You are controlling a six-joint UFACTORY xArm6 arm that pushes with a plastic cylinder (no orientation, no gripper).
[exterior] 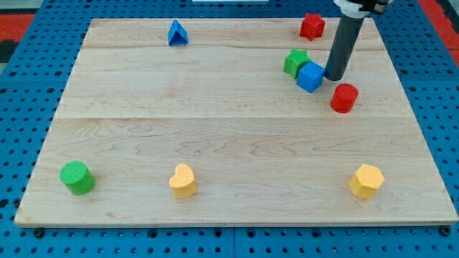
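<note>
My tip rests on the wooden board at the upper right, right beside the blue cube, touching or nearly touching its right side. A green star-shaped block sits against the blue cube's upper left. Just below and to the right of the tip stands a red cylinder, a small gap away. A red star-shaped block lies above, near the board's top edge.
A blue triangle sits at the top left of the middle. Along the bottom stand a green cylinder, a yellow heart and a yellow hexagon block. The wooden board lies on a blue pegboard.
</note>
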